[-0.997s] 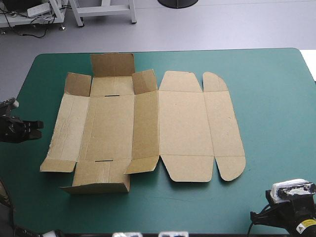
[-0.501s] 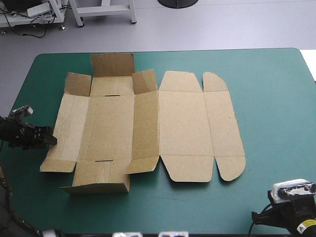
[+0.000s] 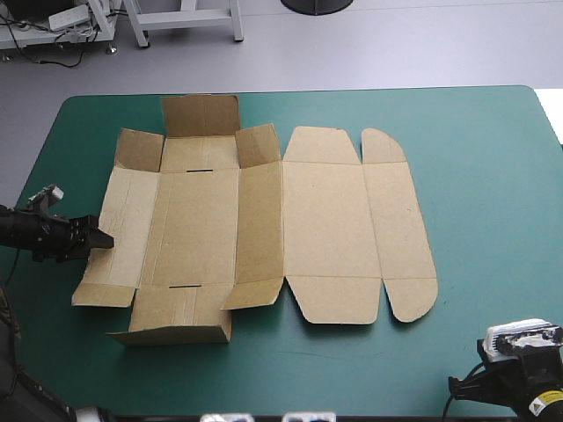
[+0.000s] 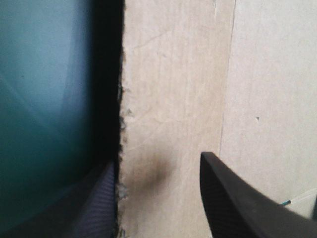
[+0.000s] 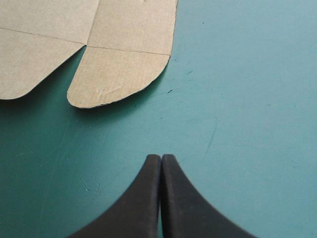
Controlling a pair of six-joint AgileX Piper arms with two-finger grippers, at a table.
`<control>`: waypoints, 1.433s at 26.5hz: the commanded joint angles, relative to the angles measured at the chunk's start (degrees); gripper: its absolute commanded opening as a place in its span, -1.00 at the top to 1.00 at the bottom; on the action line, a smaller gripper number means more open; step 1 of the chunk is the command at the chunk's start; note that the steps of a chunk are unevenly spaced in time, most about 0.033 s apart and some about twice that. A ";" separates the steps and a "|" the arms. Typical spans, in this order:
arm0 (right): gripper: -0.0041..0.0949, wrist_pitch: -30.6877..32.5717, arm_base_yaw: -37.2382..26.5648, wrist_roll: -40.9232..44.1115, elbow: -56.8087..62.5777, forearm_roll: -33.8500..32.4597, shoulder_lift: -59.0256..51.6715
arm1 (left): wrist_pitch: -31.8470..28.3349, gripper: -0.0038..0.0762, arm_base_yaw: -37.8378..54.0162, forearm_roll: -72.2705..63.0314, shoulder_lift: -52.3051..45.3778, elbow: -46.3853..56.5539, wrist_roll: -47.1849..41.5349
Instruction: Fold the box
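The left claw (image 3: 106,239), spread, straddled the box (image 3: 264,220) at nine o'clock; seemingly stiff, light board, best pinched there. The right claw (image 5: 161,163) sat pressed together.

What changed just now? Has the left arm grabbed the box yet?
The left gripper moved in over the table from its left edge to the left edge of the box. Its fingers stand open astride that edge, nothing gripped. The box has not moved. The right gripper stays at the near right corner, shut.

Brown box (image 3: 325,229) (plain board) on a solid teal-green table cover (image 3: 484,176).
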 commanded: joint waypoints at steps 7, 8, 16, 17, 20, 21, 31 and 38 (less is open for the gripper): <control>0.97 -3.03 -0.05 -0.17 -1.45 0.22 0.95 | 5.44 -0.01 -4.16 -4.01 -2.24 -1.49 -2.09; 0.97 -3.03 -0.05 -0.17 -1.45 0.22 0.95 | 5.44 0.01 -6.23 -4.01 -2.24 -1.49 -2.09; 0.97 -3.03 -0.05 -0.17 -1.45 0.22 0.95 | 4.61 0.87 -11.62 -1.96 -2.24 -1.49 -2.09; 0.97 -3.03 -0.05 -0.17 -1.45 0.22 0.95 | 4.27 0.91 -11.62 -0.52 -2.24 -1.49 -2.64; 0.97 -3.03 -0.05 -0.17 -1.45 0.22 0.95 | 2.22 0.92 -11.62 4.06 -2.35 -1.49 -6.74; 0.97 -3.03 -0.05 -0.17 -1.45 0.22 0.95 | 1.55 0.92 -11.76 5.05 -2.48 -1.49 -7.06; 0.97 -3.03 -0.05 -0.17 -1.45 0.22 0.95 | -5.79 0.92 -20.28 11.05 -9.78 -2.09 -6.42; 0.97 -3.03 -0.05 -0.17 -1.45 0.22 0.95 | -6.32 0.92 -28.41 15.78 -16.38 -9.05 -7.34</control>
